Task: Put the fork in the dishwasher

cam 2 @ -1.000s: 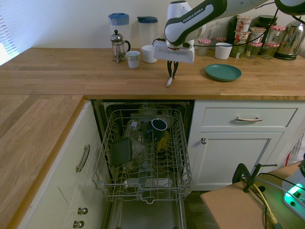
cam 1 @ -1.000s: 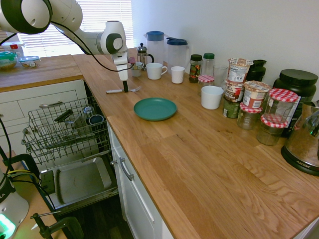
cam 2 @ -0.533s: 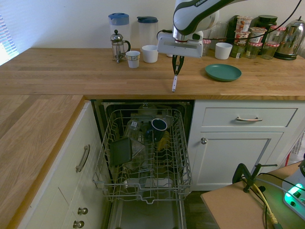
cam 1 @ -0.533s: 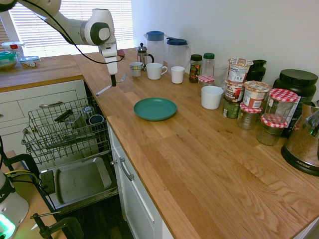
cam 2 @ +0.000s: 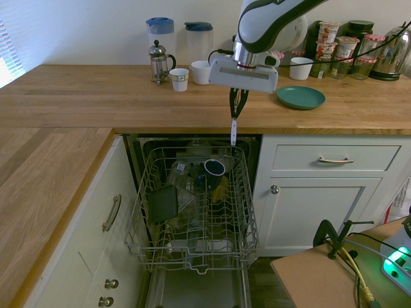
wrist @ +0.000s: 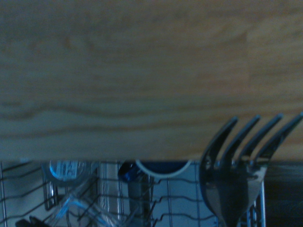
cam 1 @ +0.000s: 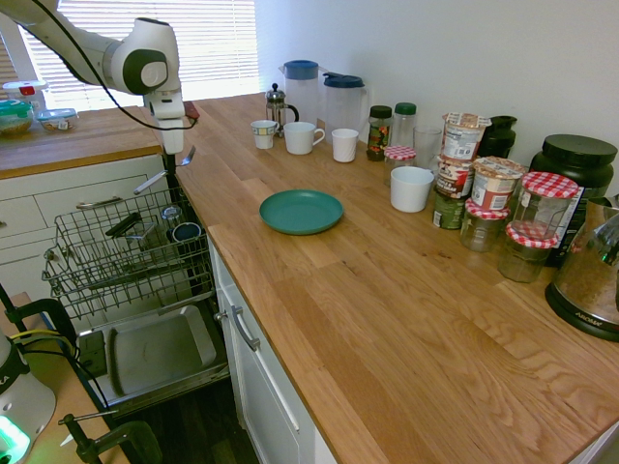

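While the dishwasher (cam 2: pixel 192 212) sits with its door dropped and its wire rack (cam 1: pixel 126 251) pulled out, already half full of cups and glasses, we're mid-carry here. Next down in size, the gripper (cam 2: pixel 235 108) hangs just past the countertop (cam 2: pixel 96 96) edge, jaws clamped tight on the fork (cam 2: pixel 234 131), which dangles over the rack's back end. Next move, I reckon: find a free slot, lower it in, then let go.
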Controlling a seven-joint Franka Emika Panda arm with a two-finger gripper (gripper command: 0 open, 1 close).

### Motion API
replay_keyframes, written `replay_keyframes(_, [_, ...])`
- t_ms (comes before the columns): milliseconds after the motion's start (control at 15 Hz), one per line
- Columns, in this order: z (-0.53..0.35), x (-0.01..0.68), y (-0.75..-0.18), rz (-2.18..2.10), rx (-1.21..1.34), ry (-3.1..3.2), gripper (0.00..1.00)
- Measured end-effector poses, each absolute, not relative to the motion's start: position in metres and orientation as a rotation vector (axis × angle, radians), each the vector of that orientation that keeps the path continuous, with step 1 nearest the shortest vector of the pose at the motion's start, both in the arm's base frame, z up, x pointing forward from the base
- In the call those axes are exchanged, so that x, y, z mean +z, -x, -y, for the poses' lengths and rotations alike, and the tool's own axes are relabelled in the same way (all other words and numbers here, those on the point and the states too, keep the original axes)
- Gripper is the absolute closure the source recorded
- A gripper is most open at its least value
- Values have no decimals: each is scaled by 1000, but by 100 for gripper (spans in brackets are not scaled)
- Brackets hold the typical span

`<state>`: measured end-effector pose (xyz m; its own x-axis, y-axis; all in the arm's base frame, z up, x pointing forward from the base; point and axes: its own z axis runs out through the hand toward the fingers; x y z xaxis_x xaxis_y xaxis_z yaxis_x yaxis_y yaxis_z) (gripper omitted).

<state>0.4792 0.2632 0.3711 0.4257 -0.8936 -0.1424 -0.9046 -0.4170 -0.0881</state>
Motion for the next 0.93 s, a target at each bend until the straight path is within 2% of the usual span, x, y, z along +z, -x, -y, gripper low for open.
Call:
replay_keyframes(267, [-287,349,-437,-1528,167,2523,100])
replay_keyframes(600, [-292,340,-431,-1497,203,2567,100])
replay_keyframes(933, [-322,276,-397,-1496,350,2601,100])
